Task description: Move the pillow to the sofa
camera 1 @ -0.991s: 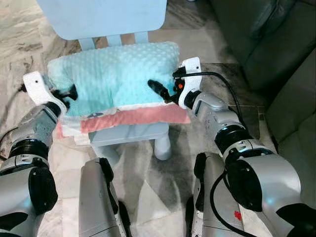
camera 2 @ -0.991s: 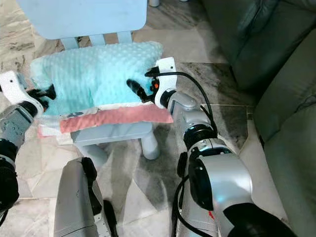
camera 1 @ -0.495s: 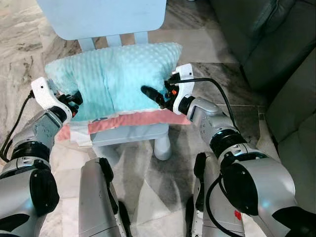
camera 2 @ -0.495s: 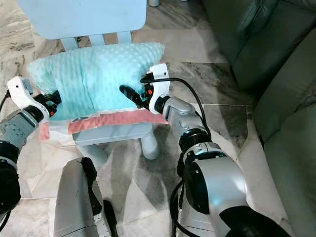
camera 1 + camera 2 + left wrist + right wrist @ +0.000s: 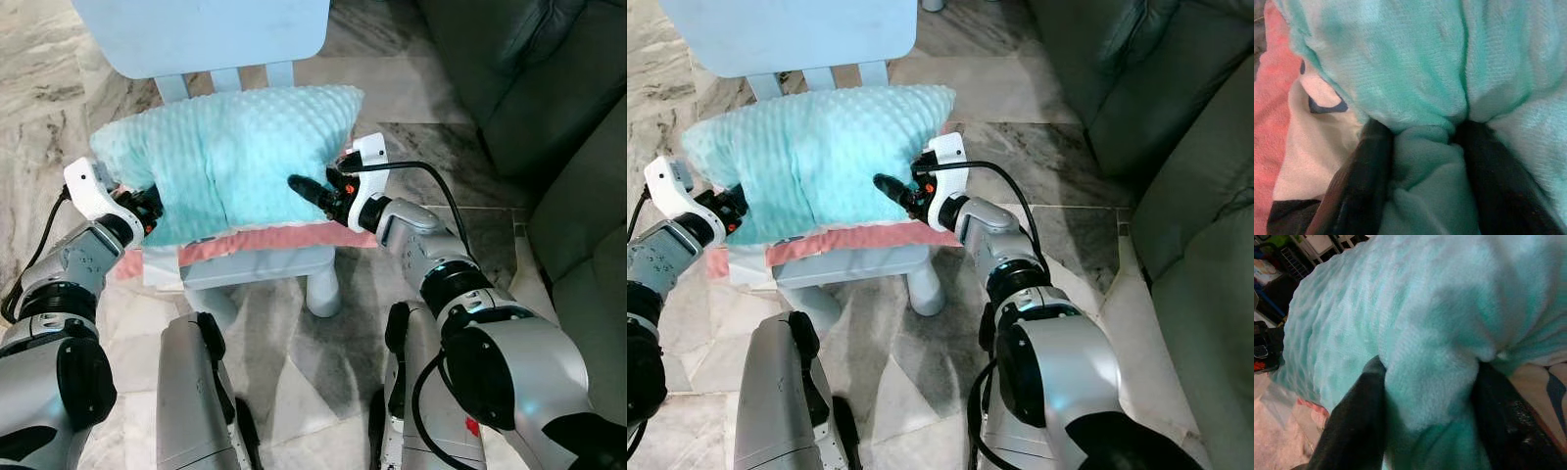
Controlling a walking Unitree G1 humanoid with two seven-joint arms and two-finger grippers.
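Mint pillow (image 5: pixel 227 152) sits upper centre of frame on the pale blue chair (image 5: pixel 257 262), over a pink-edged cloth (image 5: pixel 269 238). Left gripper (image 5: pixel 1420 147) and right gripper (image 5: pixel 1427 382) each pinch a fold of plush at opposite ends, balancing the lift. Sofa (image 5: pixel 534 88) waits far right.

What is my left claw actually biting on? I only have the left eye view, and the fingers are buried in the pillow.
Observer: The left claw pinches a bunched fold of the mint pillow between both black fingers.
Operator: And the right one?
Observer: The right claw likewise squeezes a thick fold of pillow fabric.
Operator: Anything under the pillow near the left claw?
Observer: A white cloth with a dark printed mark, edged in pink, lies just beside the fingers.
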